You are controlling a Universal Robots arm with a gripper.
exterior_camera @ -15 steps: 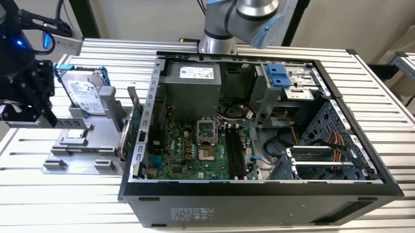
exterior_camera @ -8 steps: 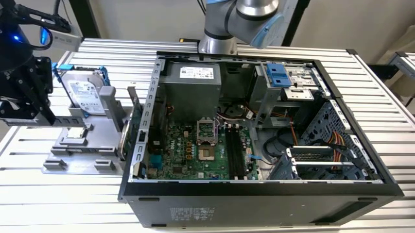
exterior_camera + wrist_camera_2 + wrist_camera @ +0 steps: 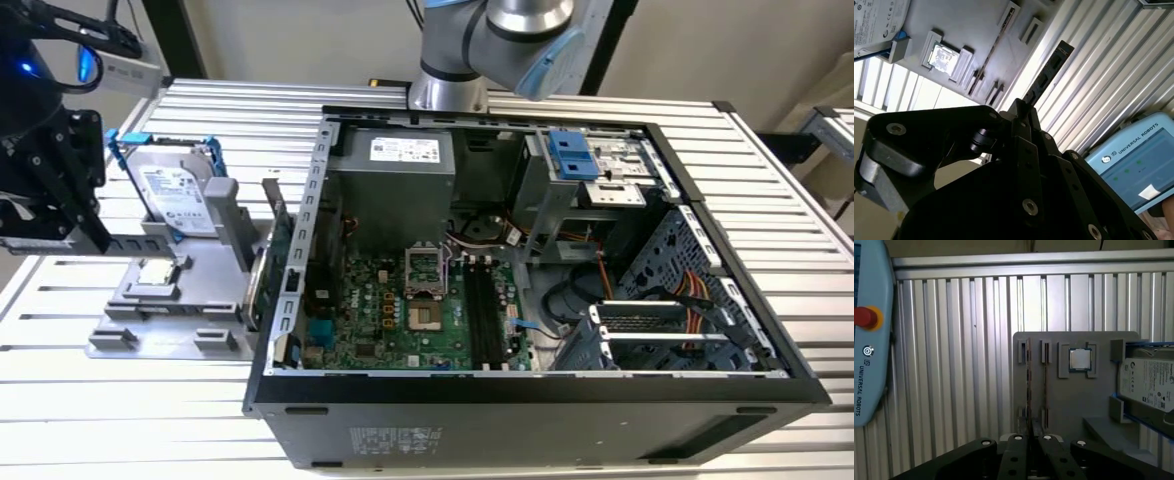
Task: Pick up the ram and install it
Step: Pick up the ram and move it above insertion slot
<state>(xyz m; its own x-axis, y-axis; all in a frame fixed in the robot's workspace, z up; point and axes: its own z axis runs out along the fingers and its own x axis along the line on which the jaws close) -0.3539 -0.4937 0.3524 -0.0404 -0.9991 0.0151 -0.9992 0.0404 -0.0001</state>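
Observation:
My gripper (image 3: 1021, 107) is shut on the ram (image 3: 1050, 70), a thin dark stick seen edge-on that juts out from between the fingertips over the slatted table. In the first wrist view the ram (image 3: 1028, 385) runs up from the gripper (image 3: 1029, 436) in line with one slot of the grey holder (image 3: 1074, 400). In the exterior view the gripper (image 3: 54, 190) hangs at the far left, beside the holder (image 3: 174, 310) and apart from the open computer case (image 3: 534, 400). Long black memory slots (image 3: 483, 310) lie on the green motherboard (image 3: 387, 315).
The holder also carries a second thin stick (image 3: 1046, 385), a silver CPU chip (image 3: 1080, 360), a hard drive (image 3: 174, 195) and an upright expansion card (image 3: 271, 250). A blue-grey teach pendant (image 3: 869, 340) lies on the slatted table (image 3: 134, 420). The arm's base (image 3: 467, 50) stands behind the case.

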